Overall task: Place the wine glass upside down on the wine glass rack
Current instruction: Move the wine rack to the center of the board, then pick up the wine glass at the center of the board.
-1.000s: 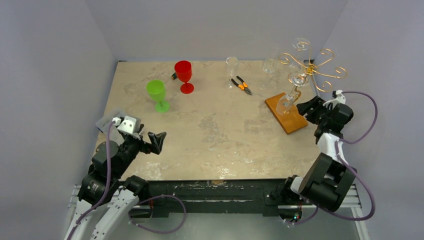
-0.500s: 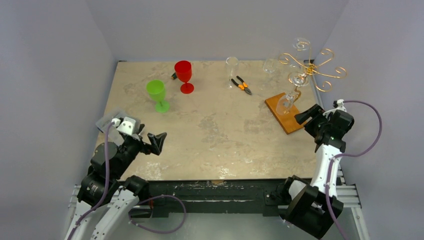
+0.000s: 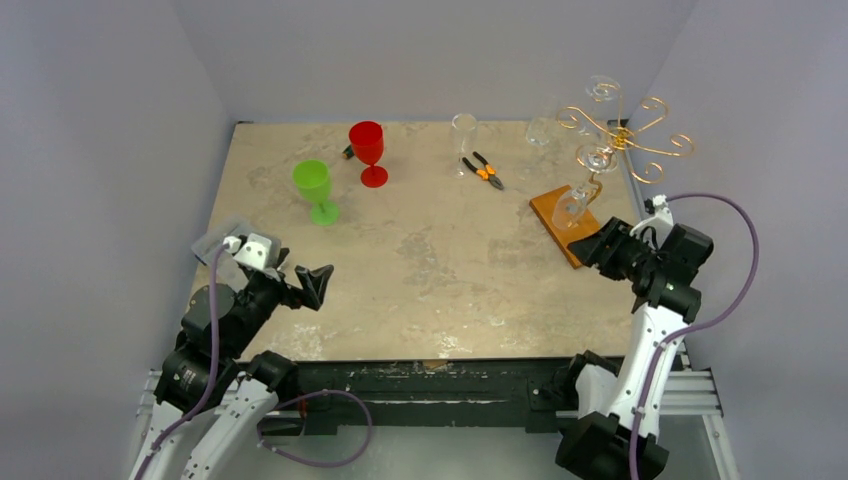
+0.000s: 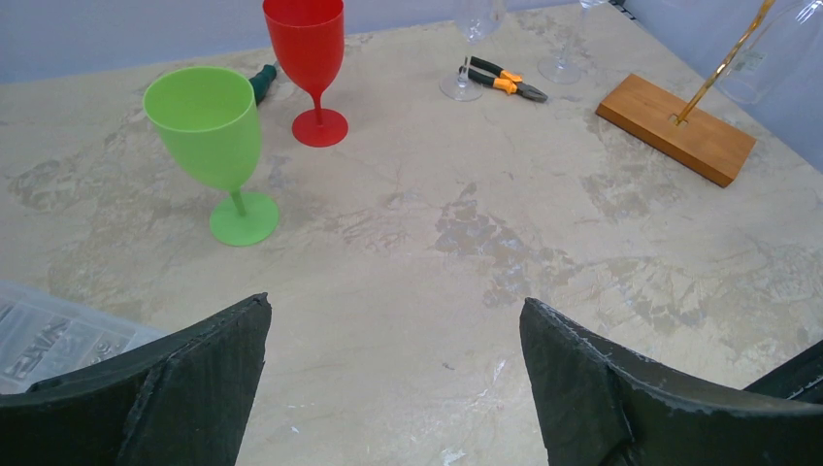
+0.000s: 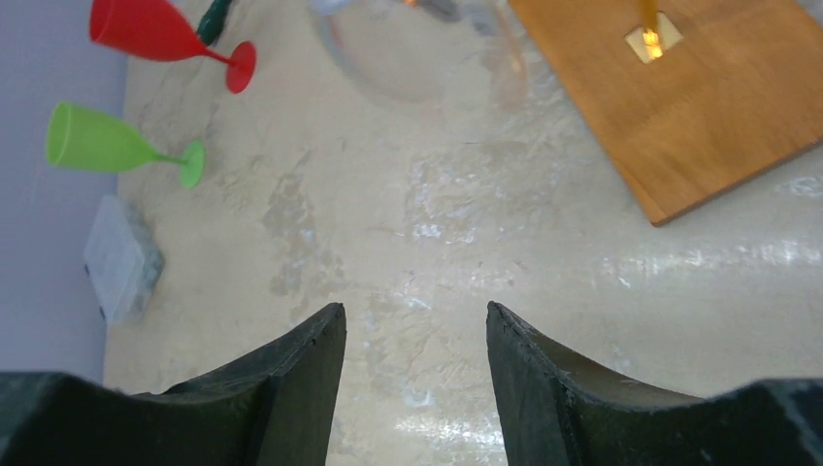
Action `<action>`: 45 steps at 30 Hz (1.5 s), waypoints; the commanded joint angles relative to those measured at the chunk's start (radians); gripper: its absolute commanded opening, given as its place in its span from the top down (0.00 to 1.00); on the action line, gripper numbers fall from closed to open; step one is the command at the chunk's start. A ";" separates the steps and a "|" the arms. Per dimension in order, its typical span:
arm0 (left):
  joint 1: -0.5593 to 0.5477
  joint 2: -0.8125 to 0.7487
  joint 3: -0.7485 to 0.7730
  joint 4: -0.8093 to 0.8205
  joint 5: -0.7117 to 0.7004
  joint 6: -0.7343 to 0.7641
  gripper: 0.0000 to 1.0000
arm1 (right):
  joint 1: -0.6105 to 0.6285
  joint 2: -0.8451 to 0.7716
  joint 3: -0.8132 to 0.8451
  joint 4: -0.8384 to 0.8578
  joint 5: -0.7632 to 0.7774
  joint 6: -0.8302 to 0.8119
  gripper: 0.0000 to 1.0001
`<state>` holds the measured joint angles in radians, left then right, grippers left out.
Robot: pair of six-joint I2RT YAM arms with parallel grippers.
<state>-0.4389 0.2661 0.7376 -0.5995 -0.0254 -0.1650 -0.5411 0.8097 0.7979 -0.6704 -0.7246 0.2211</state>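
The wine glass hangs upside down and tilted from a low curl of the rack, bowl just above the rack's foot. The right gripper sits near the rack, jaws partly apart and empty; the left gripper hovers well apart, jaws wide, holding nothing

Clear wine glass hanging upside down, gold wire wine glass rack, orange-brown base
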 commanded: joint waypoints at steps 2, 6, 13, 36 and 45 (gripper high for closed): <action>0.005 0.020 -0.007 0.044 0.005 -0.008 0.04 | 0.034 -0.079 0.098 -0.090 -0.239 -0.184 0.45; 0.006 0.026 -0.007 0.041 -0.003 -0.007 0.04 | 0.098 -0.098 0.148 -0.070 -0.281 -0.196 0.44; 0.005 0.036 -0.007 0.039 -0.017 -0.005 0.04 | 0.475 -0.045 0.219 0.027 -0.084 -0.125 0.44; 0.012 0.091 -0.007 0.030 -0.074 0.003 0.04 | 0.907 0.415 0.903 -0.267 0.138 -0.728 0.39; 0.016 0.093 -0.006 0.029 -0.068 0.008 0.04 | 0.955 0.633 1.115 -0.230 0.347 -0.781 0.40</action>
<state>-0.4320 0.3546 0.7376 -0.5938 -0.0868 -0.1646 0.4042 1.3785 1.8153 -0.9207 -0.5011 -0.5137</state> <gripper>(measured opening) 0.958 0.605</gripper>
